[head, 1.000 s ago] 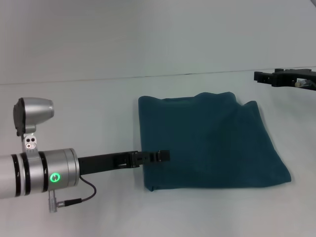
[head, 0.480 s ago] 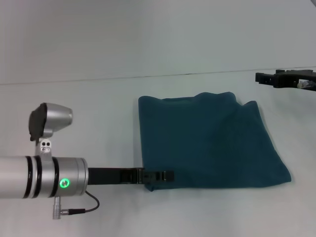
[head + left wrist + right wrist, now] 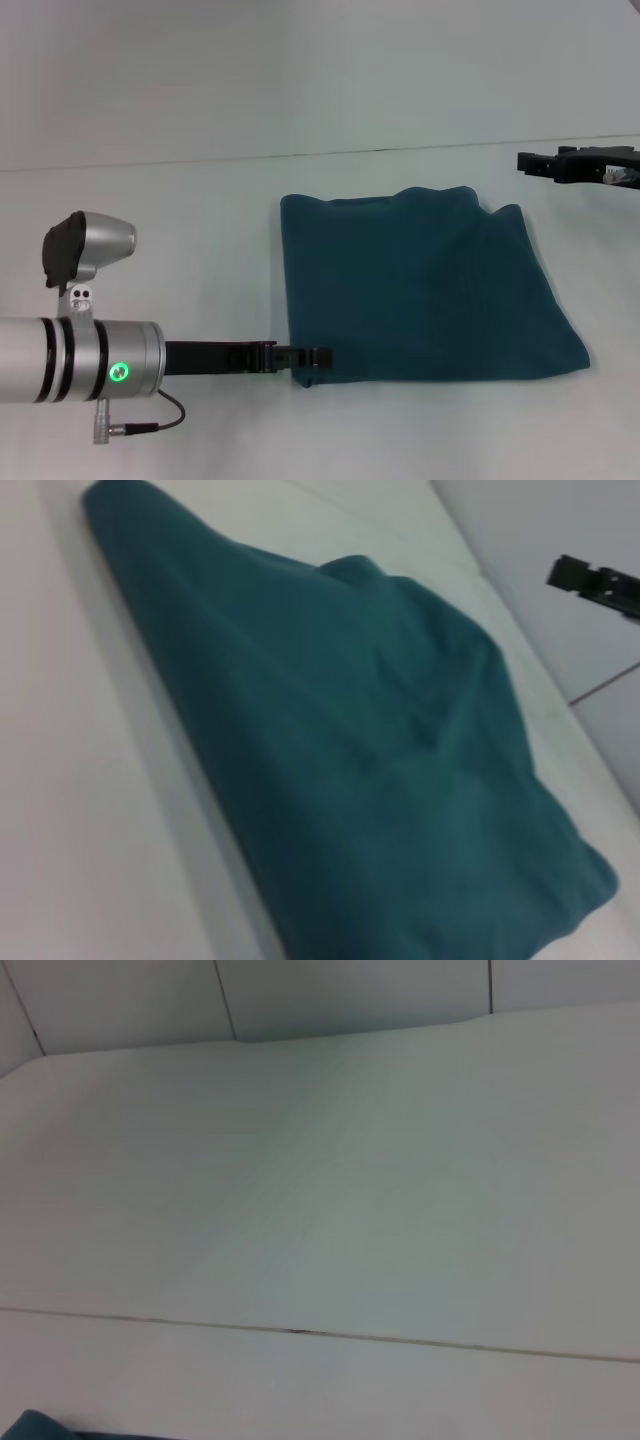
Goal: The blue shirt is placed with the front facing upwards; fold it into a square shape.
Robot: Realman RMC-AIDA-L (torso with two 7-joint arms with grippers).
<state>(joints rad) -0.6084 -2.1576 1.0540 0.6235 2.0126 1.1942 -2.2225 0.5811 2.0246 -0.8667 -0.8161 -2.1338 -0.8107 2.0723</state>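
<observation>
On the pale counter (image 3: 150,220) lies the folded teal-blue cotton shirt (image 3: 425,290), roughly square, softly rumpled, lettering hidden. Left gripper (image 3: 318,356) at its near-left corner; right gripper (image 3: 530,161) parked far right, cut off. Finger state of either: cannot tell.

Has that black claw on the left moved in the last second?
Yes. The left gripper has slid nearer the camera along the blue shirt's left edge, now at its near-left corner. The shirt itself lies unmoved.

head view overhead, wrist views low, sharing blue shirt (image 3: 425,288)
</observation>
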